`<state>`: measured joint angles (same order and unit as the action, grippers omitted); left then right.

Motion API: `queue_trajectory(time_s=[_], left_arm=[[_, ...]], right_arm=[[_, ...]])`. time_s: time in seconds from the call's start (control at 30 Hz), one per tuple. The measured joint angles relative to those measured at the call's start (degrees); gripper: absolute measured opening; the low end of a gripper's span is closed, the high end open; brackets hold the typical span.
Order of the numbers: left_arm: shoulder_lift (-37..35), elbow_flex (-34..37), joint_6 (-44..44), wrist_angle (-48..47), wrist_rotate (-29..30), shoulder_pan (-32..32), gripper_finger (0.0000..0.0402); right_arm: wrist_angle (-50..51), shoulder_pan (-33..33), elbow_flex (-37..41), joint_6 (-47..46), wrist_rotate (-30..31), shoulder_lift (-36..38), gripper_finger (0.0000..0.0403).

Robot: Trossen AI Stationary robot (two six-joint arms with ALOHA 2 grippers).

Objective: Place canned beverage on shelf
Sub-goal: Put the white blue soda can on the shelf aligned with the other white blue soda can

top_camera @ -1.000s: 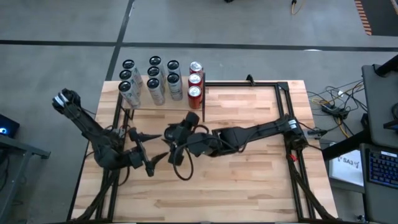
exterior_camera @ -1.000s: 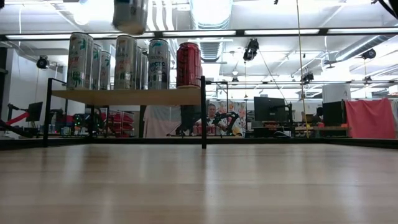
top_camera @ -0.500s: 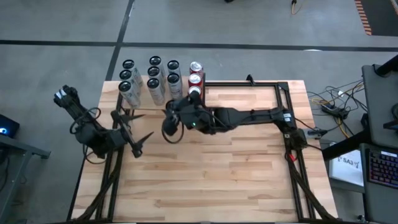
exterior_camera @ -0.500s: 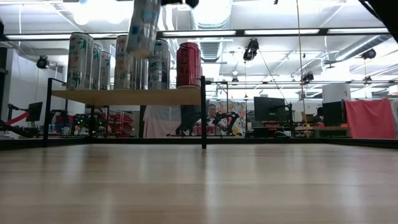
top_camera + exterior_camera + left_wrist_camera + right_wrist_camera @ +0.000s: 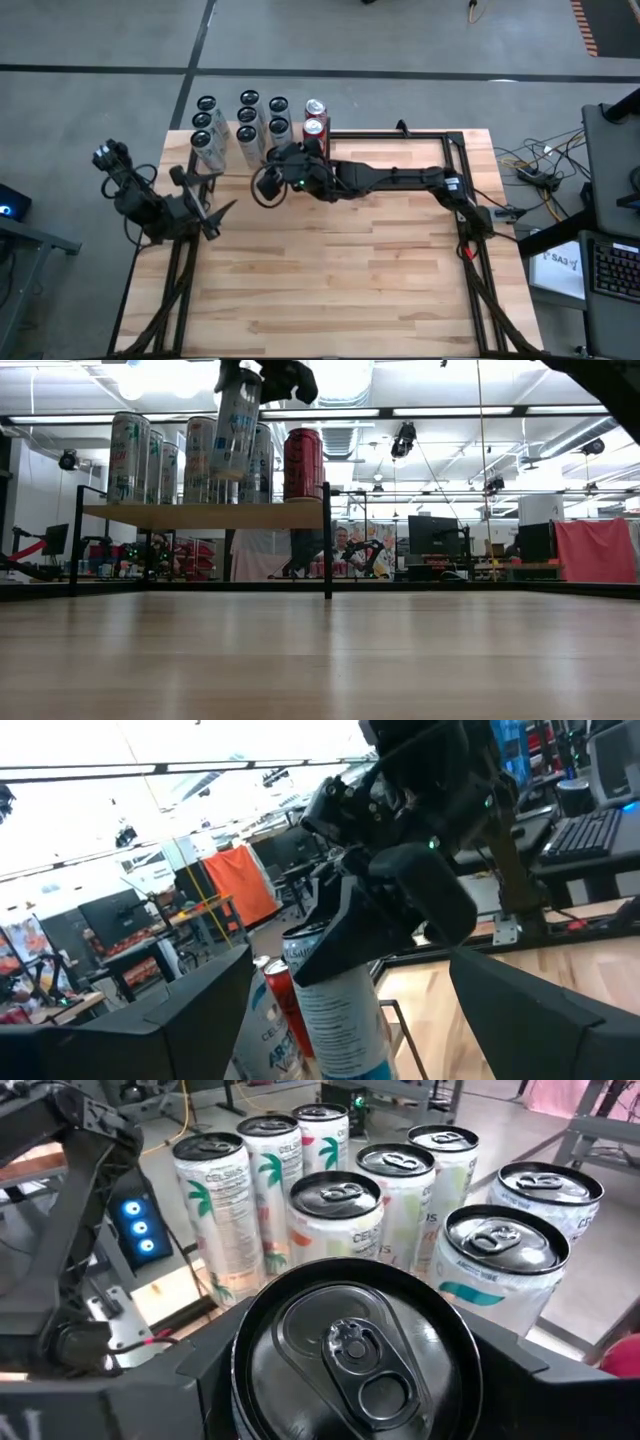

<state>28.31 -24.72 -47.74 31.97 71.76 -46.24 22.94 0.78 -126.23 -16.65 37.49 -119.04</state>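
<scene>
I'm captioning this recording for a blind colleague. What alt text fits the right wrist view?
The right gripper holds a tall silver beverage can from above, its pull-tab top filling the foreground. Beyond it stand eight tall white cans with palm-tree print, closely grouped, with the dark left arm off to one side.

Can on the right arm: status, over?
Right gripper holds the can tilted above the shelf, not set down. Left gripper open, waiting at the table's left edge. Standing cans crowd the shelf.
</scene>
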Motion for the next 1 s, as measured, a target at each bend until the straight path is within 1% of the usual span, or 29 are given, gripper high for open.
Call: queue_trajectory(time_s=[0.23, 0.5, 1.0], left_arm=[[-1.8, 0.5, 0.2, 0.1, -0.3, 0.0, 0.0323], [-1.9, 0.2, 0.2, 0.2, -0.3, 0.0, 0.0323], [-1.7, 0.3, -0.3, 0.1, -0.4, 0.0, 0.0323]], right_arm=[[1.1, 1.0, 0.0, 0.4, 0.2, -0.7, 0.0242], [3.3, 2.1, 0.0, 0.7, 0.0, -0.7, 0.0242], [3.1, 3.0, 0.4, -1.4, 0.2, -1.0, 0.0242]])
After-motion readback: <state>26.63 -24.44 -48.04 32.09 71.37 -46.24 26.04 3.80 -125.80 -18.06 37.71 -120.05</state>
